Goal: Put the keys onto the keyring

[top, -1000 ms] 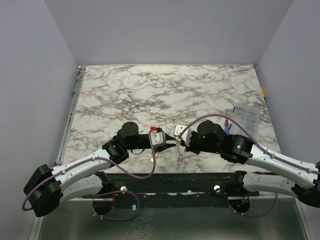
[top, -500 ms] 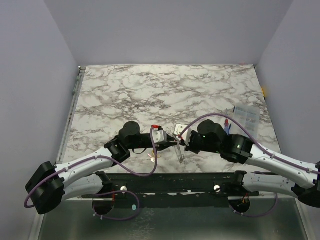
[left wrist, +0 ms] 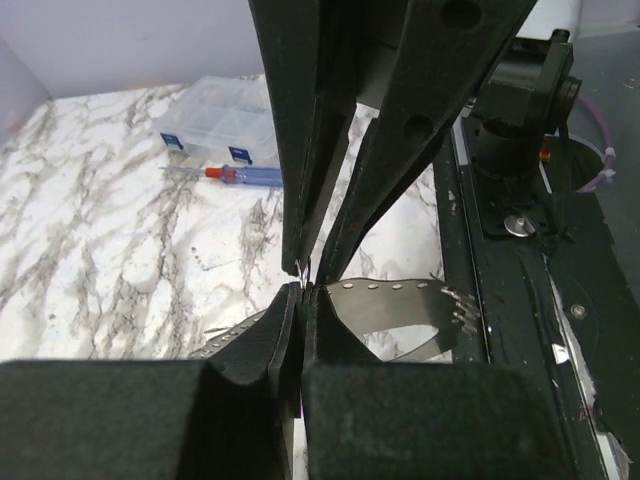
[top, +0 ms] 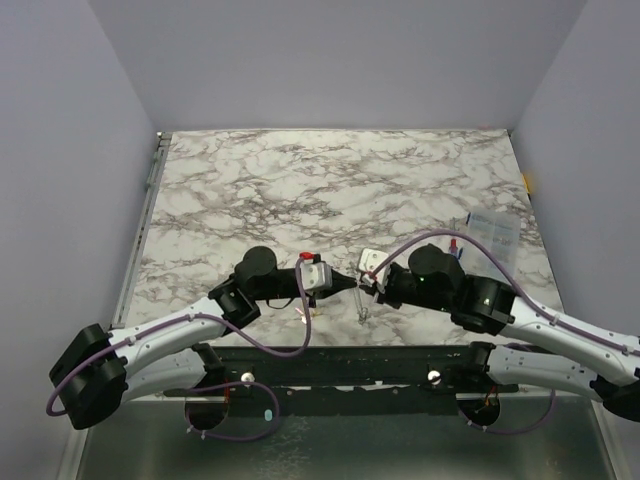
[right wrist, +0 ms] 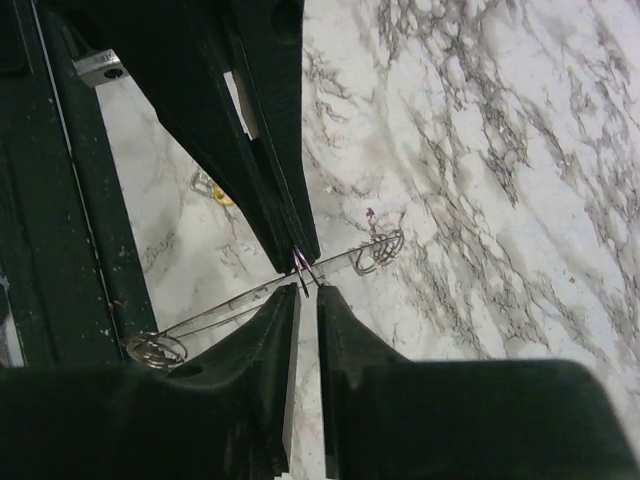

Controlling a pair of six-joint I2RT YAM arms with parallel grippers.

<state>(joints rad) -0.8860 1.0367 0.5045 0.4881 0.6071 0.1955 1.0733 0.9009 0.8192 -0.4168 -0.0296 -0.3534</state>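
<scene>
the left gripper (right wrist: 300, 262) pinches the thin silvery wire keyring (right wrist: 378, 252), fingers tight together; right gripper (right wrist: 307, 295) fingers sit slightly apart beside it

Keyring (right wrist: 375, 252): thin silvery wire, drawn out long, a small coil at each end, hanging clear of the bench (right wrist: 450, 150), nipped mid-length at the left gripper (right wrist: 298, 258) tip. One brass-gold key (right wrist: 215, 190) lies flat on the bench, apart.

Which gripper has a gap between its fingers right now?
The right gripper; its fingers stand slightly apart, while the left gripper is pinched shut on the keyring.
</scene>
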